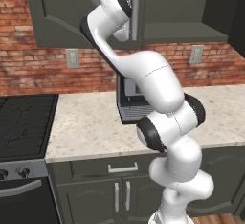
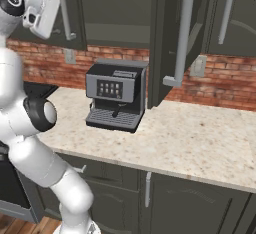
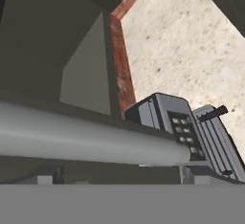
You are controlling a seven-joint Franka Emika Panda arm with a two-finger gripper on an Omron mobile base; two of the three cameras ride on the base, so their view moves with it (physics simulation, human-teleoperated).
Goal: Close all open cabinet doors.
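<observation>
A dark grey-green cabinet door (image 2: pixel 167 38) with a silver bar handle (image 2: pixel 183 38) stands swung wide out over the counter, baring the cabinet's inside (image 1: pixel 182 7). Left of that opening is another cabinet door (image 1: pixel 72 12), facing the room; I cannot tell whether it sits fully flush. My gripper (image 1: pixel 128 27) is up at this left door's long handle (image 1: pixel 135 7). In the hand view the handle (image 3: pixel 86 139) runs across just above the gripper (image 3: pixel 122 175), whose fingertips (image 3: pixel 45 176) stand far apart, open and holding nothing. A third door (image 2: pixel 235 18) at the far right looks closed.
A grey coffee machine (image 2: pixel 116 95) stands on the speckled counter (image 2: pixel 200 138) under the open cabinet. A black stove (image 1: pixel 24 122) is at the left. Brick wall (image 1: pixel 33 65) with outlets behind. Base cabinet doors (image 1: pixel 122 196) lie below the counter.
</observation>
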